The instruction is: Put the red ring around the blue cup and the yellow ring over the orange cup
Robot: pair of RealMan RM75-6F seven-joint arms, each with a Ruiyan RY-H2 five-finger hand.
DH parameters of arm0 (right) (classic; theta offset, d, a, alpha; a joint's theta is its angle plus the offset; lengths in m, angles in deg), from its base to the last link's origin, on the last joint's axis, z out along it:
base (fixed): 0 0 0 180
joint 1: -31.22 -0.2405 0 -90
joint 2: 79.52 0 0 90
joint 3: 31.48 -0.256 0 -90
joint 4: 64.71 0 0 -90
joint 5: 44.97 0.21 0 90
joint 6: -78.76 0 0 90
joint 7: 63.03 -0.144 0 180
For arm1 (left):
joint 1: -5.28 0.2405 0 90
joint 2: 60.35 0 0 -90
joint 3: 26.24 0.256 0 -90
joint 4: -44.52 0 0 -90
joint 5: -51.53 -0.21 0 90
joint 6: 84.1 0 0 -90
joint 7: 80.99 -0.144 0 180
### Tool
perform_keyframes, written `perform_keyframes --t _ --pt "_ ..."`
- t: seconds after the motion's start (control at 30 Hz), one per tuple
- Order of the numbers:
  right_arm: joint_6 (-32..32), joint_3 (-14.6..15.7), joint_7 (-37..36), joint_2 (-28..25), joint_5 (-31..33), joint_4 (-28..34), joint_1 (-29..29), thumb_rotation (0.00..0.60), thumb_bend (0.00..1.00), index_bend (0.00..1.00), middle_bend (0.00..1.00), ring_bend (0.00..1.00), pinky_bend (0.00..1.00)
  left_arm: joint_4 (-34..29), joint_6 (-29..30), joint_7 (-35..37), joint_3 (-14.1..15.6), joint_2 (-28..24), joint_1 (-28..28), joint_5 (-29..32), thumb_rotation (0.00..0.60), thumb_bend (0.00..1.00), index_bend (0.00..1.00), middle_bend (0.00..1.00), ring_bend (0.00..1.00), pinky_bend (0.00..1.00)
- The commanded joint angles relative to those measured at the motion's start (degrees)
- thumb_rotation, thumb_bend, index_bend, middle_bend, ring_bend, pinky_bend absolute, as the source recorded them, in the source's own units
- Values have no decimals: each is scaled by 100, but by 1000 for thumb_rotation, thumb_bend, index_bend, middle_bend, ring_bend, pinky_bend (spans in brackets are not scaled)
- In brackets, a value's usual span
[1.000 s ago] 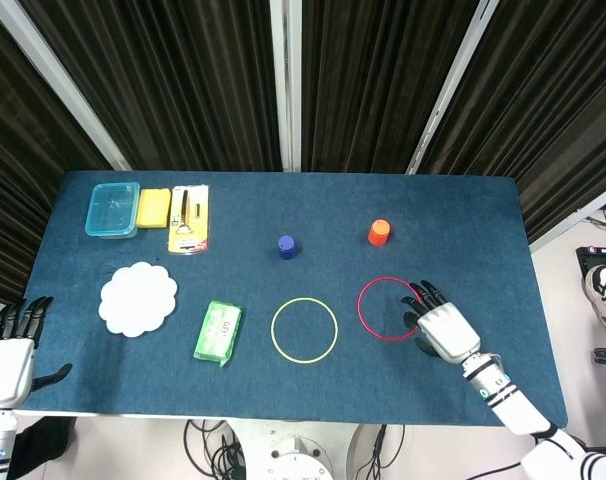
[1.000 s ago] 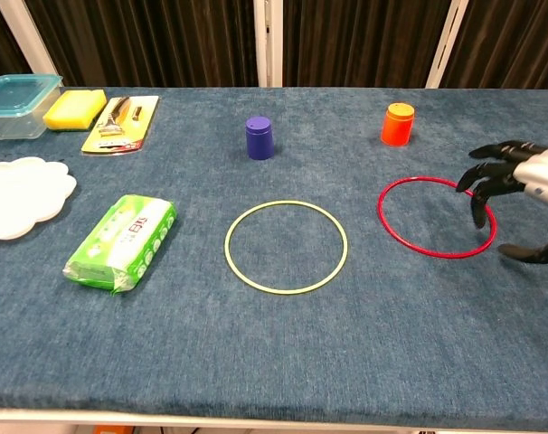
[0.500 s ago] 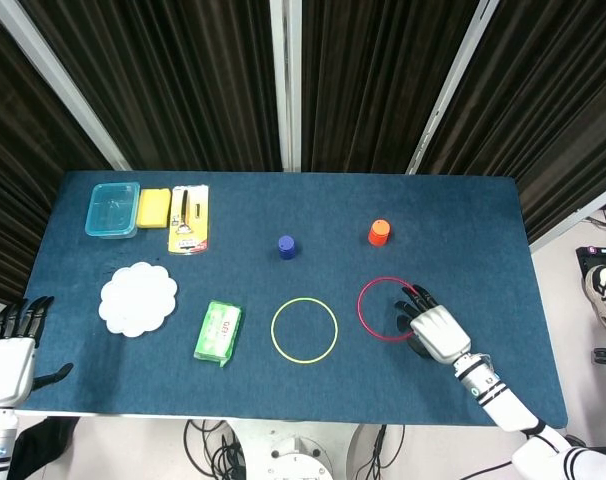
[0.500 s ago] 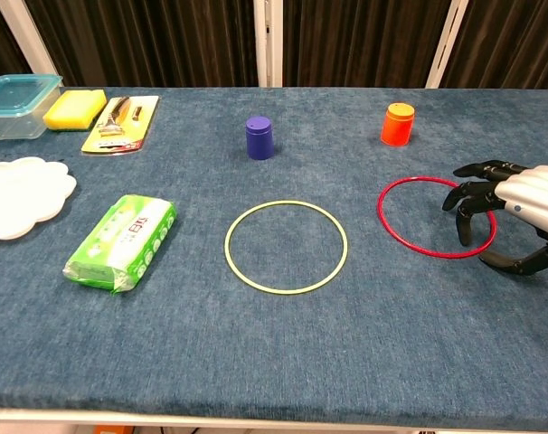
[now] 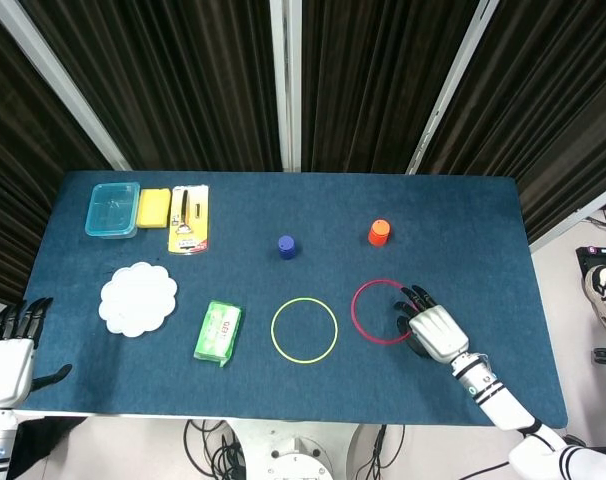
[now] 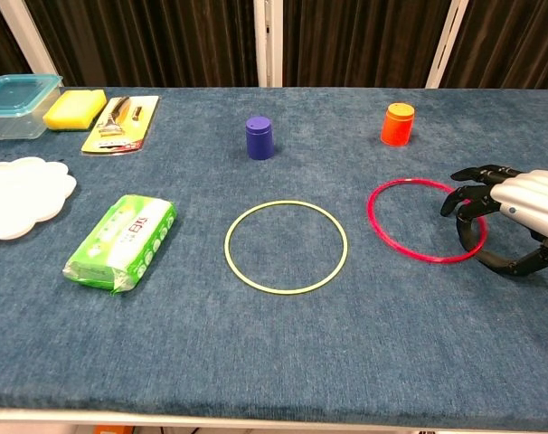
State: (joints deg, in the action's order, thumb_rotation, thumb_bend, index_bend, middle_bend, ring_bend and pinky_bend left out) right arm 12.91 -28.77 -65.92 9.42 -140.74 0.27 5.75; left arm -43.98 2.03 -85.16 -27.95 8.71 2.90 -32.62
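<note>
The red ring (image 5: 355, 311) (image 6: 370, 215) lies right of centre on the blue table. My right hand (image 5: 433, 331) (image 6: 518, 201) pinches its right edge, fingers hooked inside the rim and the thumb just outside. The yellow ring (image 5: 273, 331) (image 6: 227, 250) lies flat at the middle front. Behind it the blue cup (image 5: 286, 246) (image 6: 259, 137) stands upside down, with the orange cup (image 5: 379, 232) (image 6: 397, 124) upside down to its right, behind the red ring. My left hand (image 5: 8, 357) hangs open off the table's front left corner, seen only in the head view.
At the back left sit a teal lidded box (image 5: 112, 209) (image 6: 16, 104), a yellow sponge (image 5: 154, 206) (image 6: 74, 108) and a carded tool (image 5: 188, 219) (image 6: 122, 122). A white scalloped plate (image 5: 138, 299) (image 6: 16, 197) and a green wipes pack (image 5: 218, 332) (image 6: 122, 240) lie front left.
My right hand came down and left onto the red ring's right edge and its fingers curled in. The ring slid a little left. The left hand has not moved.
</note>
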Motion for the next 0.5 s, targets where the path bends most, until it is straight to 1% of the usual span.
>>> perform_keyframes --t 0.03,0.3,0.5 --pt "-29 -13 -12 9 24 15 -3 600 329 618 264 0 0 11 10 14 1 1 8 -4 600 96 57 60 0 0" --pt "-178 -99 -79 -102 142 198 26 600 345 707 313 0 0 44 3 57 1 4 7 -12 600 97 57 53 0 0" --pt "-121 -255 -316 -442 272 653 -91 600 348 712 318 0 0 21 -33 32 -11 -8 -28 -24 600 96 57 53 0 0"
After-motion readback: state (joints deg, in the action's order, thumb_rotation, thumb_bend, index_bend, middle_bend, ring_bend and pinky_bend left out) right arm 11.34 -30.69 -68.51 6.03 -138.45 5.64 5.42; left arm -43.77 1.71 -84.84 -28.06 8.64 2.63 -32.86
